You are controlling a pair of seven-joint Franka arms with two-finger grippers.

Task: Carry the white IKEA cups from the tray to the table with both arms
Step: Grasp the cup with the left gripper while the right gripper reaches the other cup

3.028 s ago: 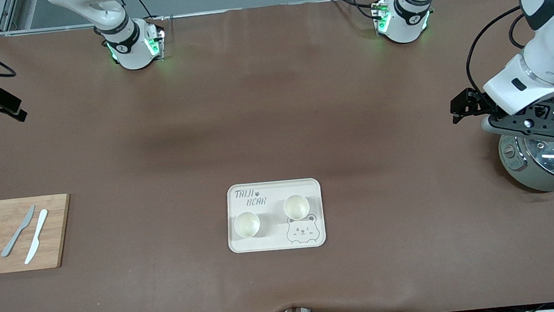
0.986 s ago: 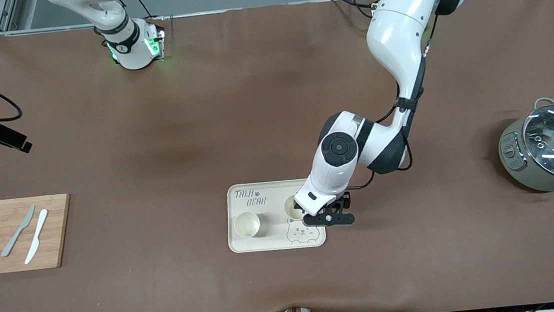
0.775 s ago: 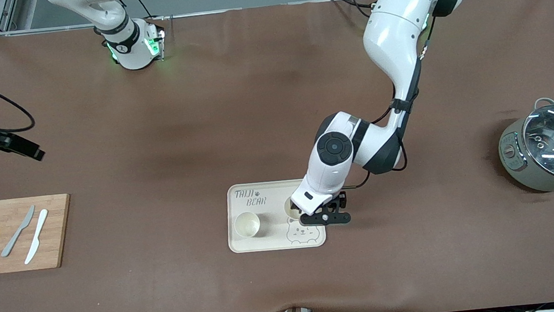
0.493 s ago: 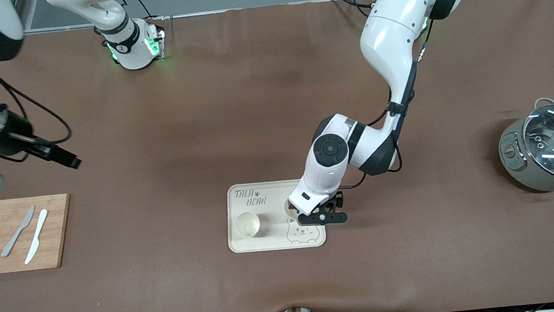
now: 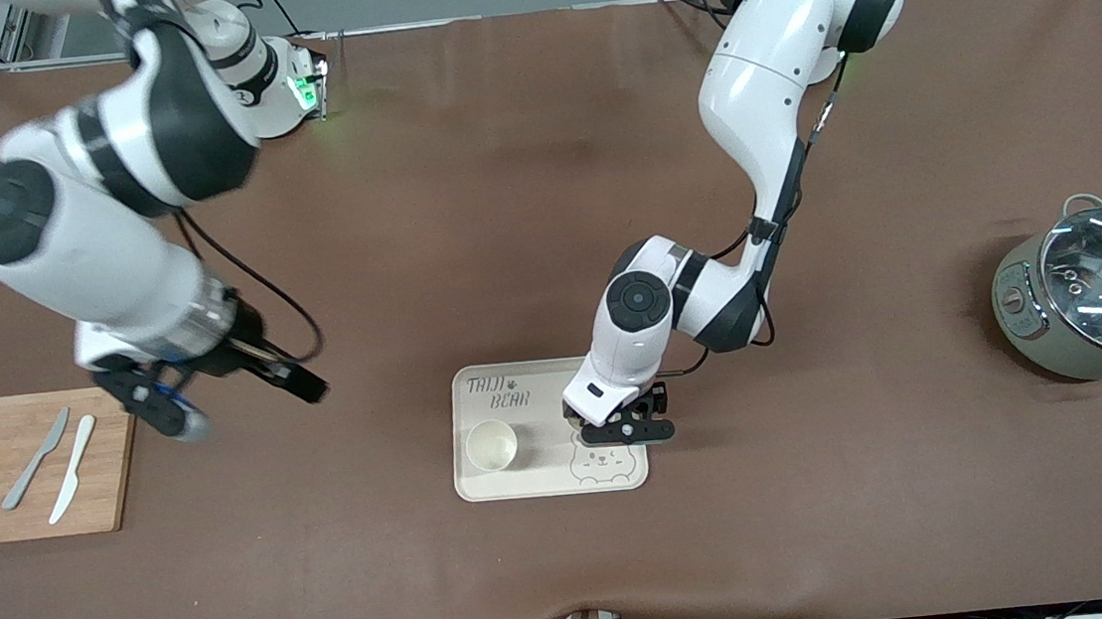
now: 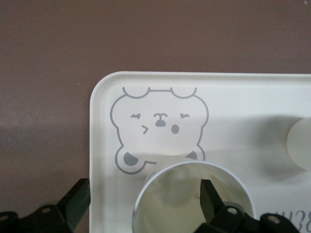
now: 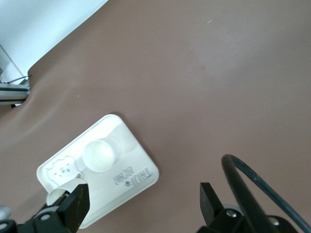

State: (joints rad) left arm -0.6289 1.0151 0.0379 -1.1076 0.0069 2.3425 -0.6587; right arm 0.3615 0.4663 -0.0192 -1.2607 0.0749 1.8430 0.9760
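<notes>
Two white cups stand on the cream bear-printed tray (image 5: 552, 490). One cup (image 5: 491, 445) stands free at the tray's end toward the right arm. The other cup (image 5: 573, 421) is mostly hidden under my left gripper (image 5: 601, 423). In the left wrist view my left gripper (image 6: 143, 196) is open and low over the tray (image 6: 243, 107), one finger (image 6: 209, 194) inside this cup (image 6: 184, 204), the other (image 6: 77, 199) outside it. My right gripper (image 5: 171, 417) is open, in the air between the cutting board and the tray. The right wrist view shows it (image 7: 143, 201) empty, with the tray (image 7: 131, 160) and both cups (image 7: 98, 154) ahead.
A wooden cutting board (image 5: 108, 488) with two lemon slices and two knives lies at the right arm's end of the table. A grey-green pot with a glass lid (image 5: 1093, 292) stands at the left arm's end.
My left arm came from over the pot to the tray and settled over one cup. My right arm has swung in from the table's end toward the tray.
</notes>
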